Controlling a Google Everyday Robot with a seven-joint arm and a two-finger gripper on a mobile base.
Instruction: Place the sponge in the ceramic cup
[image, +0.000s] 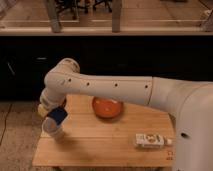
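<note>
At the near left of the desk (100, 146), the claw (54, 118) is clamped on the sponge (58, 115), just above the ceramic cup (54, 132). Only lowering and releasing it seems left.

Dark blue sponge (57, 116) pinched in the pale gripper (53, 112), just above the white ceramic cup (53, 132) at the table's left end. Robot arm (115, 90) white, with a row of small dark dots. Bowl (107, 107) bright orange. Box (150, 140) white with darker markings. Table (100, 150) light tan wood. Cabinet front (125, 55) black. Floor (17, 145) speckled grey-beige.
</note>
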